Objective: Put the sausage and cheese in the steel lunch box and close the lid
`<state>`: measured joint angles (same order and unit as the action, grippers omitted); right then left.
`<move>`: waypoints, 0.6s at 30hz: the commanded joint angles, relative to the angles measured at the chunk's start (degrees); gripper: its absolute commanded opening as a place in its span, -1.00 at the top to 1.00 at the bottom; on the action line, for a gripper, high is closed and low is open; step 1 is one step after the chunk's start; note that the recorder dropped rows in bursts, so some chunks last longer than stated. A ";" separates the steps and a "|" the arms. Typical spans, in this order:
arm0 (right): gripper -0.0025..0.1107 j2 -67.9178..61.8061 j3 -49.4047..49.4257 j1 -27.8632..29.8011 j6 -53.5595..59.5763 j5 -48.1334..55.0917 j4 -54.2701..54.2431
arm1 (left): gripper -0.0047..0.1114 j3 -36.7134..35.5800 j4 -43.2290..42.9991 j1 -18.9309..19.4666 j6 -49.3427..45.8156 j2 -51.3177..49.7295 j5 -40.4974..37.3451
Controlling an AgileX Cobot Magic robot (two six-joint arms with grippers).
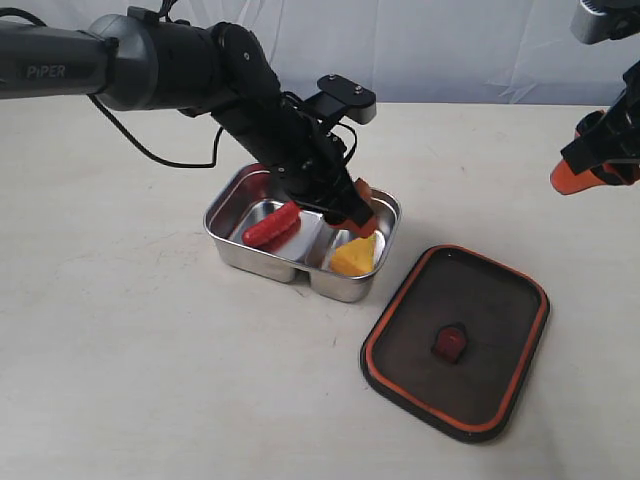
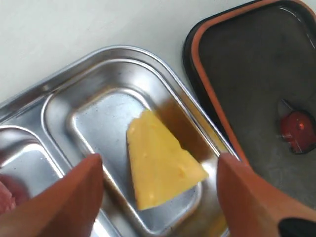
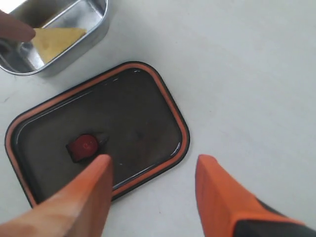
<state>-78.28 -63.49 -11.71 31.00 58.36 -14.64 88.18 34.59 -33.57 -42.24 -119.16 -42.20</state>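
The sausage (image 1: 271, 227) and cheese (image 1: 356, 257) were found placed in the box's (image 1: 225, 243) left and right compartments, the left pincer (image 1: 352, 213) and right pincer (image 3: 153, 170) were held open and empty, and the lid (image 1: 490, 310), on the table (image 1: 120, 350) just right of the box, was not yet fitted.

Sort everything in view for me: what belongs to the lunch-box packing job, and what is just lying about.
Belongs to the job: sausage, cheese, steel lunch box, lid, left gripper, right gripper.

Not part of it: table, black cable hanging from the left arm.
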 commanded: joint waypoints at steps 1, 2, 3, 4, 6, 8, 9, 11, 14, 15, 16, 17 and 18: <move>0.07 -0.50 -0.13 0.38 -0.12 -0.55 0.17 | -0.12 0.63 0.57 -0.31 -0.22 0.24 0.18; 0.07 -1.20 -0.13 0.38 -0.64 -0.55 0.78 | -0.05 0.63 0.41 -0.31 -0.22 0.51 0.18; 0.07 -1.74 -0.13 0.38 -1.07 -0.55 1.34 | 0.01 0.63 0.31 -0.31 -0.22 0.70 0.04; 0.07 -2.37 -0.13 0.38 -1.07 -0.55 1.77 | 0.12 0.63 0.23 -0.31 -0.22 1.01 -0.60; 0.07 -4.20 -0.13 0.38 -1.45 -0.31 3.63 | 0.42 0.63 -1.15 -0.21 -0.22 1.86 -2.31; 0.07 -6.29 -0.13 0.38 -2.44 -0.22 4.81 | 0.77 0.63 -2.96 -0.21 -0.12 2.86 -4.70; 0.07 -7.18 -0.13 0.38 -3.00 -0.22 5.44 | 0.92 0.63 -3.92 -0.21 0.02 3.29 -5.88; 0.07 -9.61 -0.13 0.38 -3.14 -0.22 5.80 | 0.91 0.63 -6.62 -0.11 1.84 4.26 -9.18; 0.07 -12.85 -0.13 0.38 -3.14 -1.25 5.80 | 0.92 0.63 -11.71 0.02 6.09 5.60 -13.48; 0.07 -13.76 -0.13 0.38 -3.14 -1.78 5.80 | 0.92 0.41 -13.02 0.15 7.28 6.16 -14.20; 0.07 -14.97 -0.13 0.38 -3.14 -2.48 5.80 | 0.92 -0.27 -13.87 0.32 7.87 6.85 -14.31; 0.07 -16.15 -0.13 0.38 -3.14 -3.29 5.80 | 0.92 -1.10 -13.99 0.32 7.87 7.62 -14.31; 0.07 -17.16 -0.13 0.38 -3.14 -3.80 5.80 | 0.92 -1.75 -13.99 0.53 7.87 8.25 -14.31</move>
<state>-92.80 -63.49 -11.71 28.05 56.67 -9.33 87.96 22.13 -33.47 -36.00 -113.28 -55.18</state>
